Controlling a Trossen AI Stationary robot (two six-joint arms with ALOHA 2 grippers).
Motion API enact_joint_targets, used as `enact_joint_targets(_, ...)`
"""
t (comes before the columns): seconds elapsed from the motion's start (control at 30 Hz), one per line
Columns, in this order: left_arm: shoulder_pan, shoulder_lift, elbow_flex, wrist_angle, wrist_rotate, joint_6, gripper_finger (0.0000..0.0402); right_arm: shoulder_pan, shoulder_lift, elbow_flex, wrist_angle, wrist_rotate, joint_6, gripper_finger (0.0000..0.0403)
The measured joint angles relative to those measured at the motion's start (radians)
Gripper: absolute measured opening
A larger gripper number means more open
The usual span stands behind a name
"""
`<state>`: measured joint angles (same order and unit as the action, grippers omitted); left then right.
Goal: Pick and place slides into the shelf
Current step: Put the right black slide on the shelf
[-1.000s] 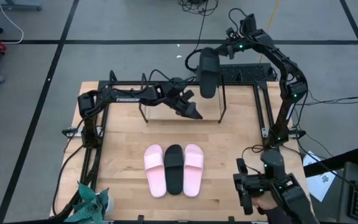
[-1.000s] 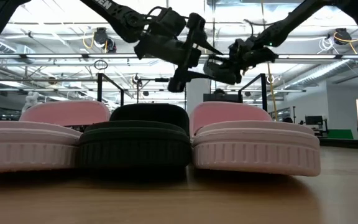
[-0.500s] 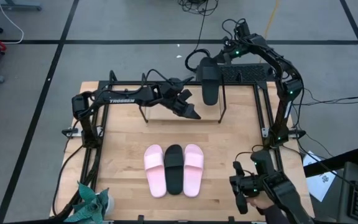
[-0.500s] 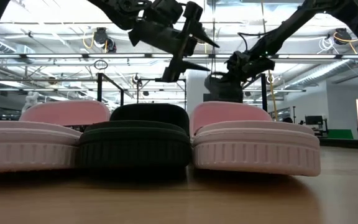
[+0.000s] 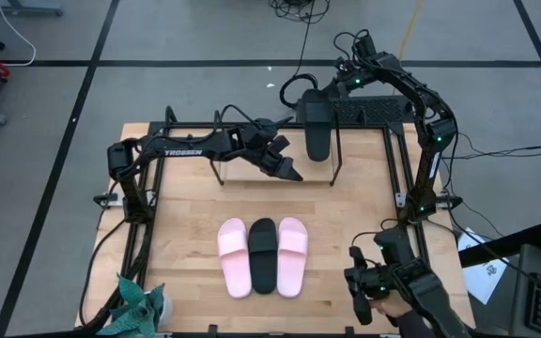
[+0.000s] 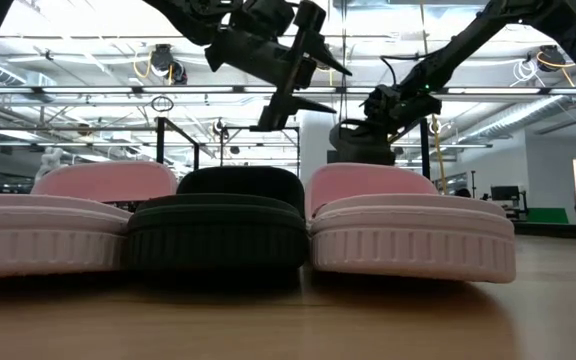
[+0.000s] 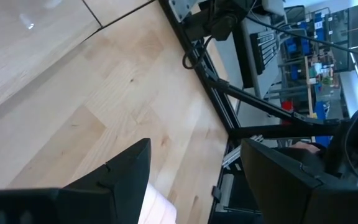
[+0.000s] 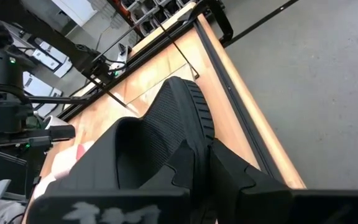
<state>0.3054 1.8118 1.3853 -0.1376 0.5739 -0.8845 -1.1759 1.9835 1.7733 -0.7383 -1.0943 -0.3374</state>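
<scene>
Black slide (image 5: pixel 316 127), ribbed sole and one broad strap, clamped in right gripper (image 5: pixel 325 89) over the shelf (image 5: pixel 275 169); left gripper (image 5: pixel 287 167) gapes empty nearby.

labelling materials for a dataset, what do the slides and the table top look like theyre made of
Pink slides: likely moulded foam or soft rubber, matte, with ribbed sole edges. Black slide held by the right gripper: same look, finely grooved footbed. Table top: light wood planks, visible grain and joints.

You see: slides on desk (image 5: pixel 195 207) pale wood | two pale pink slides (image 5: pixel 234 257) | black slide (image 5: pixel 264 254) between | held black slide (image 5: pixel 316 118) ribbed sole | shelf (image 5: pixel 275 164) black rods
</scene>
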Motion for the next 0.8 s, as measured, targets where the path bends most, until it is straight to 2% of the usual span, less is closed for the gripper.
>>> enact_joint_targets(0.4,0.000,0.001,0.000,0.000,0.000,0.000,0.0248,0.012,0.000,-0.029,-0.037,0.024,0.000,0.0016)
enact_joint_targets(0.63,0.000,0.001,0.000,0.000,0.000,-0.001,0.0248,0.047,0.000,-0.087,-0.013,0.080,-0.005,0.0016)
enact_joint_targets(0.8,-0.001,0.001,0.000,0.000,0.000,-0.002,0.0248,0.059,0.000,-0.117,0.026,0.078,0.028,0.0016)
